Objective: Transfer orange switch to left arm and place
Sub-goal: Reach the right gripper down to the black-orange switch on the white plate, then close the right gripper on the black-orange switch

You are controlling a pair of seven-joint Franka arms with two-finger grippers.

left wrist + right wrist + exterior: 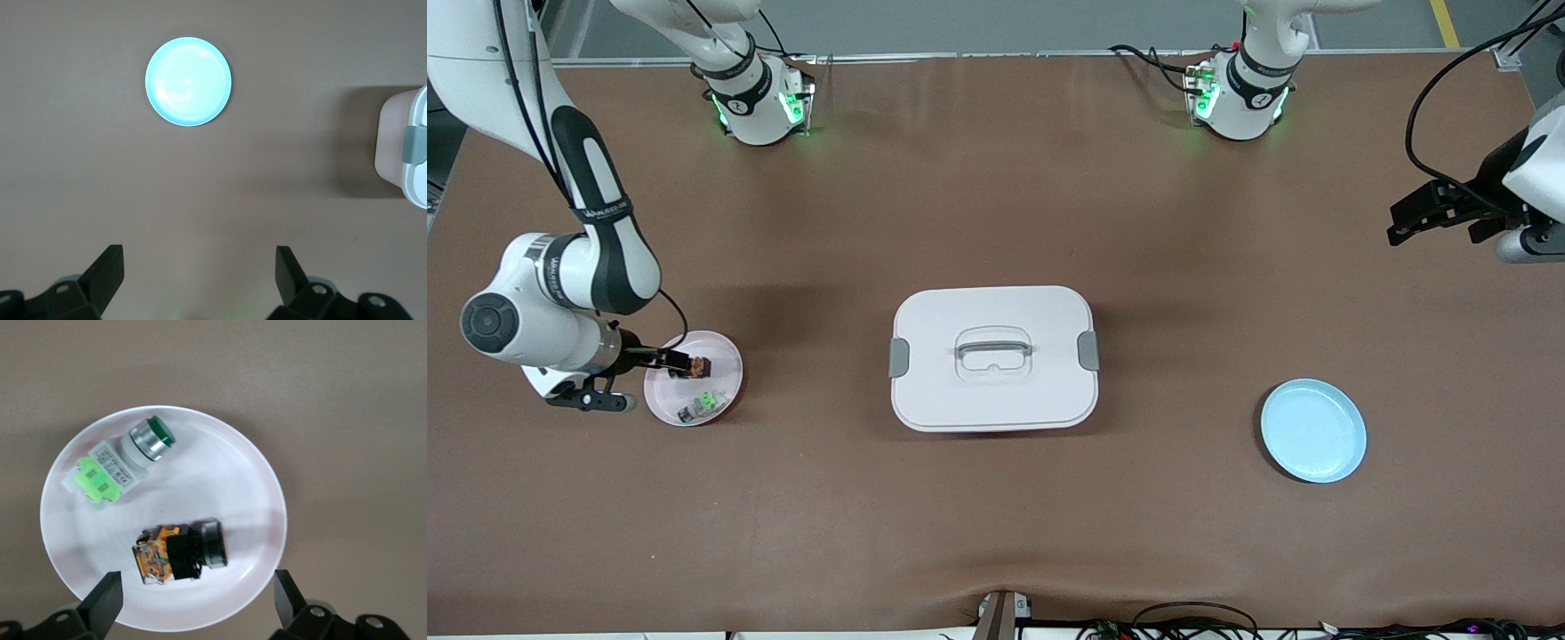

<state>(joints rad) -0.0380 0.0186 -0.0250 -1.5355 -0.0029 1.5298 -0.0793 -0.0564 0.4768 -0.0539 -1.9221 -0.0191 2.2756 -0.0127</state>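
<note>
The right gripper (193, 600) hangs over the pink plate (725, 351), jaws spread to straddle the orange switch (179, 551) lying there beside a green switch (117, 463). The left gripper (200, 280) waits, jaws spread, over bare desk (996, 533) near the blue plate (1313, 430), the box (994, 357) between the plates.

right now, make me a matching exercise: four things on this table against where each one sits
Things:
1. small black and orange switch
2. large white plastic box
3. round light blue plate
4. open right end effector

Places:
A. toward the left arm's end of the table
B. over the white plate
C. middle of the table
D. on the round white plate, beside the green and silver switch

Pairs: 1-D, 2-C, 3-A, 4-B
</note>
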